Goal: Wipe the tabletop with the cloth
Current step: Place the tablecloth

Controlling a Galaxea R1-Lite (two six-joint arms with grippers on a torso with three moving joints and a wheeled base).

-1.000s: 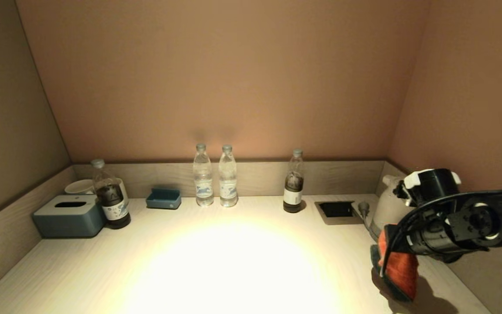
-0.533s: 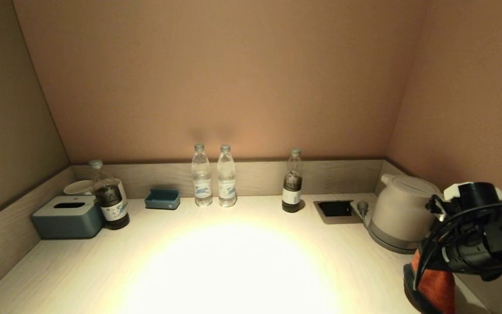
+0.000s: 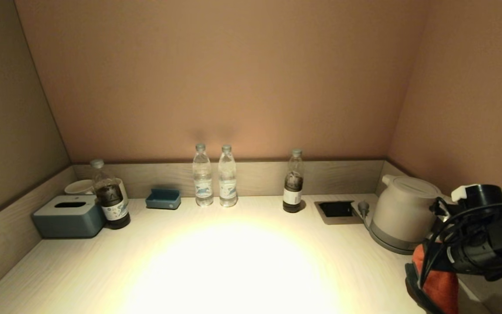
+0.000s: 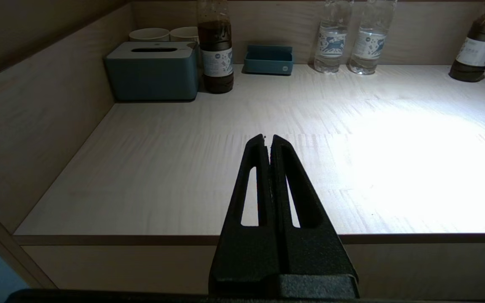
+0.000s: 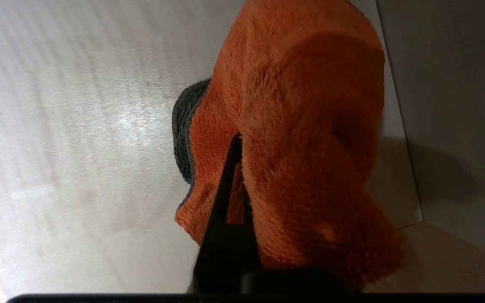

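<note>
The orange cloth with its dark edge hangs bunched at the tabletop's front right corner, its lower end close to or on the surface. My right gripper is shut on it. In the right wrist view the cloth wraps over the gripper; only one black finger shows and the other is hidden under the fabric. My left gripper is shut with nothing in it, hovering at the front edge of the tabletop on the left side.
A pale kettle stands just behind the right gripper, beside a recessed socket box. Three bottles line the back rim. A grey-blue tissue box, a dark bottle, cups and a blue tray fill the back left.
The right arm has carried the cloth rightward and toward the front corner, uncovering the kettle. It is still moving slowly. The left arm has not moved.
</note>
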